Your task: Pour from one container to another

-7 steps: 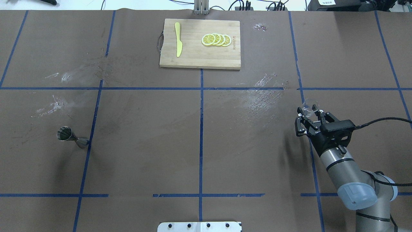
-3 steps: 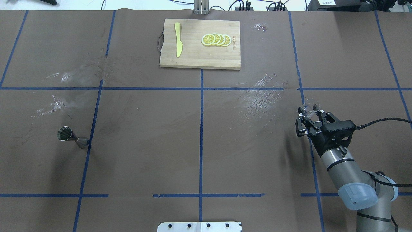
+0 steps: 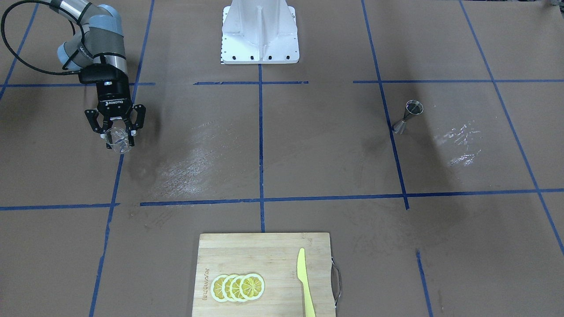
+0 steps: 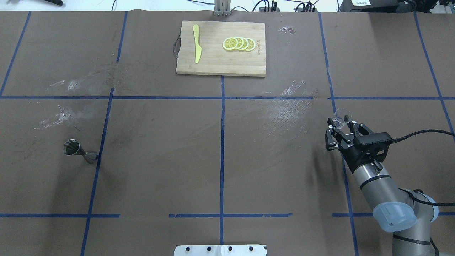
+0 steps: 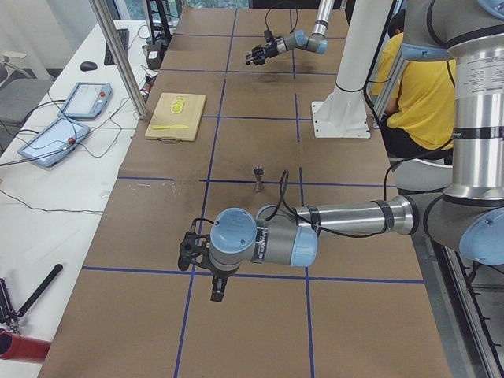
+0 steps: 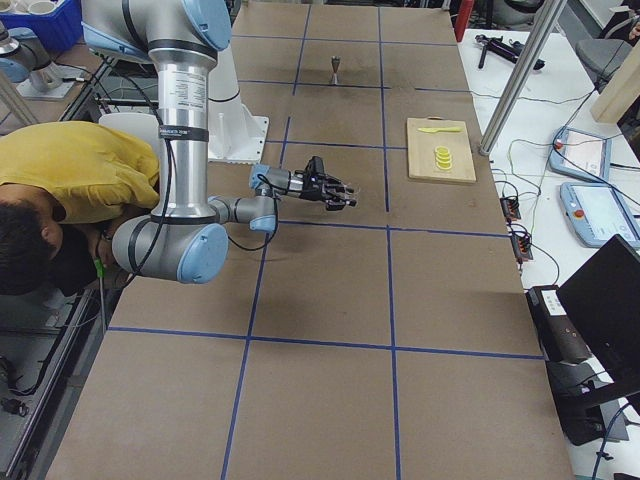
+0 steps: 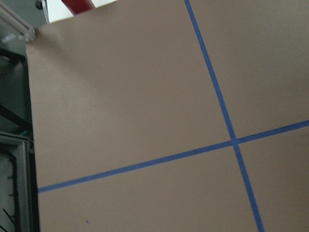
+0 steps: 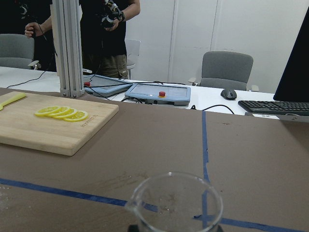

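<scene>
The small clear cup (image 4: 342,116) sits upright between the fingers of my right gripper (image 4: 342,124), which is shut on it, held above the table at the right. The same cup (image 3: 117,141) hangs below that gripper (image 3: 115,132) in the front-facing view, and its rim and spout fill the bottom of the right wrist view (image 8: 176,202). The metal jigger (image 4: 79,152) stands alone far off on the left side (image 3: 408,115). My left gripper (image 5: 187,250) appears only in the exterior left view, high over the table's near end; whether it is open or shut I cannot tell.
A wooden cutting board (image 4: 217,60) at the far middle carries lemon slices (image 4: 238,44) and a yellow knife (image 4: 196,43). White smears (image 4: 289,106) mark the brown paper. The white robot base (image 3: 260,35) stands at the near edge. A person in yellow (image 6: 70,175) sits beside it.
The right gripper with the cup dipped a little and came back to about the same spot. The jigger and board have not moved.
</scene>
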Controlling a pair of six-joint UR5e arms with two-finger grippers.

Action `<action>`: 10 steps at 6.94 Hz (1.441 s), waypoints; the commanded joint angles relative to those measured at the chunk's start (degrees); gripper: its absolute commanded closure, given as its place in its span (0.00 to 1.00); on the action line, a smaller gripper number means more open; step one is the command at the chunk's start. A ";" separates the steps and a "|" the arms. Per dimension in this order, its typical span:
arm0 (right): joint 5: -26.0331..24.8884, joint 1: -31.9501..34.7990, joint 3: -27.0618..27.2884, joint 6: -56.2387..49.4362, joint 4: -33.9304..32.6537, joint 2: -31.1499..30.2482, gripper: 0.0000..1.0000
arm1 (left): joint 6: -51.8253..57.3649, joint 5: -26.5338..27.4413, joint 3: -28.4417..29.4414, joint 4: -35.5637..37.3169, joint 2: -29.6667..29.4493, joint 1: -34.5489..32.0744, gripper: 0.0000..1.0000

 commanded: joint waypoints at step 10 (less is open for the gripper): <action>1.50 0.23 9.47 -0.72 0.03 -7.88 1.00 | -5.78 6.62 -3.95 0.97 2.93 12.61 0.00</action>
